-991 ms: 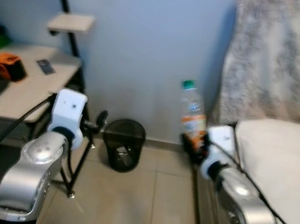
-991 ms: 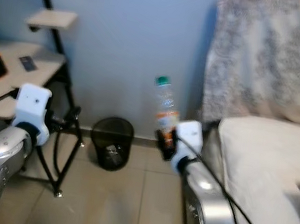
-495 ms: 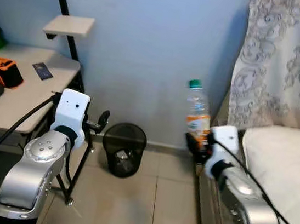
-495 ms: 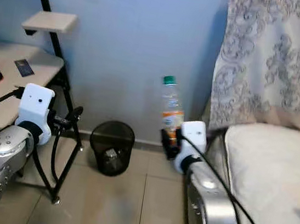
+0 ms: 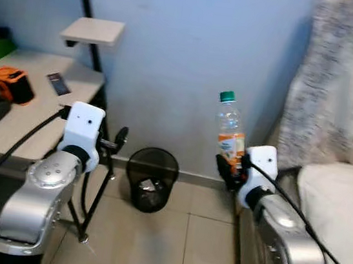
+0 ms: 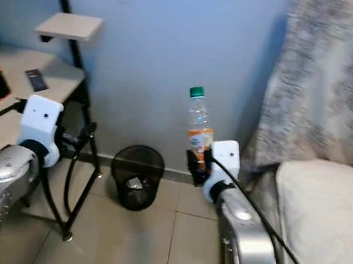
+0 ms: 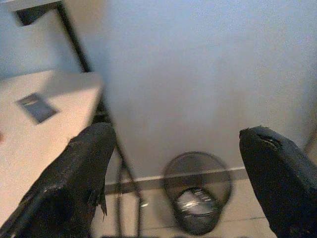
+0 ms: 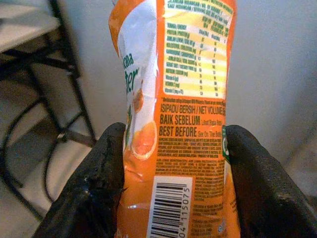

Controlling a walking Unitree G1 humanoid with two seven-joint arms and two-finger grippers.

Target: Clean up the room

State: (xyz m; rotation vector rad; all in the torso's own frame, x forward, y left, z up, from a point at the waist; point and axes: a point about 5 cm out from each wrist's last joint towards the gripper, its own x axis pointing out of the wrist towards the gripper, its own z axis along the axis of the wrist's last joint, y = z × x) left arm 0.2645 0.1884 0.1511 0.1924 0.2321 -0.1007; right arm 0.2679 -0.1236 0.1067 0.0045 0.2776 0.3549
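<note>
**Bottle held upright near the bin**

The right claw grips a clear plastic bottle by its lower part, its two black fingers pressed against either side of the orange label. The bottle stands upright with its green cap on top, raised in front of the pale blue wall. In the right wrist view the label's barcode and printed text face the camera.

The left claw is open and holds nothing; its fingers are spread wide apart. Between them, in the left wrist view, a black mesh bin stands on the tiled floor against the wall, with some crumpled rubbish in its bottom. In the head views the bin lies lower than the bottle and to its left, between the two arms.

On the robot's left is a light table on black metal legs, carrying an orange and black object, a small dark card and something green at the edge of view. A small shelf is fixed to a black post above it. On the right, a patterned curtain hangs above a bed with a pale cover.
</note>
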